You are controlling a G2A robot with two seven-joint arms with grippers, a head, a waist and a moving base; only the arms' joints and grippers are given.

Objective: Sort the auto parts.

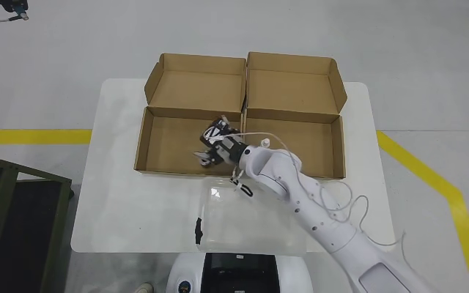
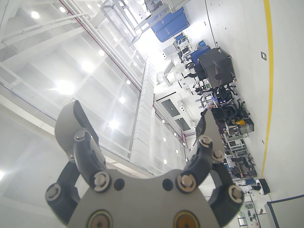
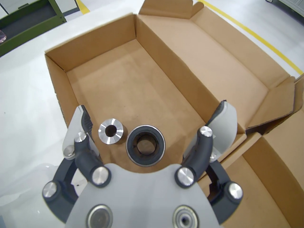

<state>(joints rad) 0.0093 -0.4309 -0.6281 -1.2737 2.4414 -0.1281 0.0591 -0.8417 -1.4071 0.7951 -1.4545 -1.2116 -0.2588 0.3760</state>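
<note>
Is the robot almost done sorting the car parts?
Partly, it seems. Done: a metal sleeve and a black ring stand side by side in one box. In hand: nothing; the right gripper hangs open above them, and the left gripper is open too. Left: the other box looks bare where visible, and I spot no parts in the clear bin, so I can't tell.

The pale grey floor [image 1: 58, 44] bears 2 yellow lines [image 1: 44, 136], 1 on either side of the white table [image 1: 117, 212]. A dark green rack [image 1: 33, 234] stands near the table. The hall has round ceiling lights [image 2: 64, 87] and blue cabinets [image 2: 169, 26].
</note>
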